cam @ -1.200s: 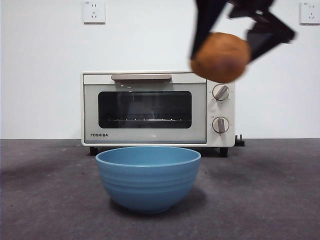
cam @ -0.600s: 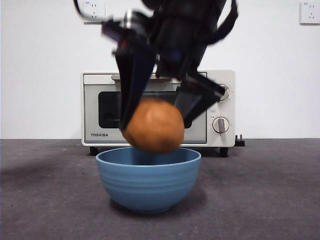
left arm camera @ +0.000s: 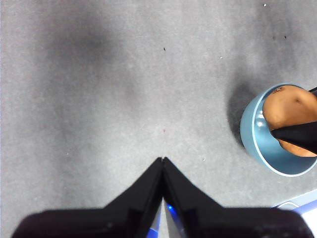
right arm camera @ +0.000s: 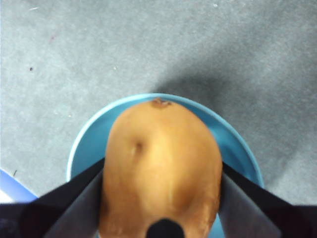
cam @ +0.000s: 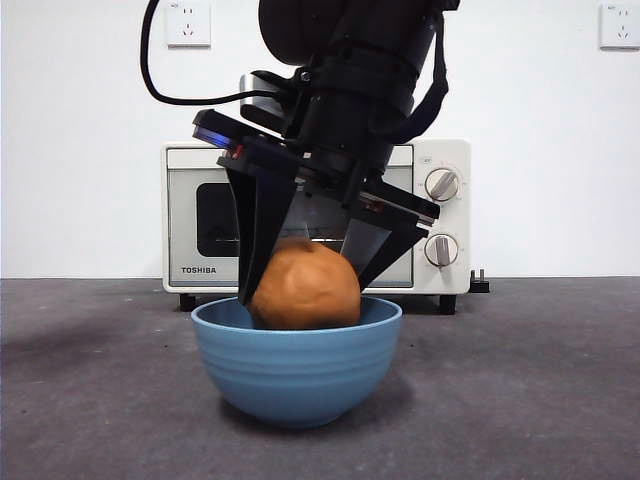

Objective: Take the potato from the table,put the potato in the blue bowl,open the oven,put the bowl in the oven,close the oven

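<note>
The potato (cam: 305, 285) sits at the centre of the front view, its lower part already inside the blue bowl (cam: 296, 365), and the right gripper (cam: 310, 275) holds it with one jaw pressed on each side. It looks firm, fairly heavy and matte, so a hold across its widest part seems safe. The oven (cam: 190, 215) stands behind with its door shut. The left gripper (left arm camera: 163, 163) waits over the bare table (left arm camera: 99, 99), jaws together and holding nothing.
</note>
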You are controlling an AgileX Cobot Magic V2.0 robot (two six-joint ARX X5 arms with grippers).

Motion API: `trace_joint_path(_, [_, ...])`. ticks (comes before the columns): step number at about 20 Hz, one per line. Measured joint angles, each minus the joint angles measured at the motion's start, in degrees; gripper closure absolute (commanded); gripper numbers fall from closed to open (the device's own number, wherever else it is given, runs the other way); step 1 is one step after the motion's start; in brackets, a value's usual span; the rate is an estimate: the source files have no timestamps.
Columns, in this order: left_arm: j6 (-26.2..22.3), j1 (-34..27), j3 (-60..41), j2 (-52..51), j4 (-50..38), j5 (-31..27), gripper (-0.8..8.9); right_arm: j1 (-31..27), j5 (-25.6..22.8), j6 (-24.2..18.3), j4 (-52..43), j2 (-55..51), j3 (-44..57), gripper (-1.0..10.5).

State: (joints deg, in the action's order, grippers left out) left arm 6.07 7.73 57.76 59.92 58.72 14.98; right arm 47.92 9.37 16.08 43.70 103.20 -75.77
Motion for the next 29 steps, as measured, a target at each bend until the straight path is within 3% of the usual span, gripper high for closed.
trace_joint_path(3, [0.0, 0.0, 0.0, 0.0, -0.1, 0.0, 8.18, 0.0, 0.0, 0.0, 0.0, 0.0, 0.0, 3.5])
trace_joint_path(10, [0.0, 0.0, 0.0, 0.0, -0.1, 0.0, 8.18, 0.3, 2.1, 0.0, 4.1, 0.0, -2.5, 3.4])
trace_joint_path(16, [-2.6, 0.0, 0.0, 0.0, -0.9, 0.0, 8.18, 0.4, 1.5, -3.8, 10.4, -6.9, -12.2, 3.6])
trace_joint_path(19, [-3.6, 0.0, 0.0, 0.0, -3.9, 0.4, 8.18, 0.4, -3.6, -6.5, 14.3, -11.1, -14.3, 6.4])
trace_joint_path(21, [-3.8, 0.0, 0.0, 0.0, -6.8, 3.8, 8.18, 0.4, -8.9, -8.0, 17.5, -13.2, -14.3, 8.6])
trace_joint_path(22, [-3.8, 0.0, 0.0, 0.1, -8.9, 6.6, 8.18, 0.3, -12.0, -8.4, 19.0, -14.3, -14.3, 9.1])
trace_joint_path(24, [-3.9, 0.0, 0.0, 0.7, -14.4, 11.9, 8.18, -0.5, -18.6, -9.1, 21.9, -16.3, -14.3, 9.3])
trace_joint_path(26, [-3.0, 0.5, 1.5, 2.8, -18.2, 13.6, 8.19, -2.0, -23.7, -9.5, 25.9, -18.1, -14.3, 9.6])
trace_joint_path(29, [-1.9, 1.6, 7.6, 8.8, -19.0, 14.0, 8.19, -6.2, -24.5, -9.8, 29.2, -19.5, -14.3, 9.6])
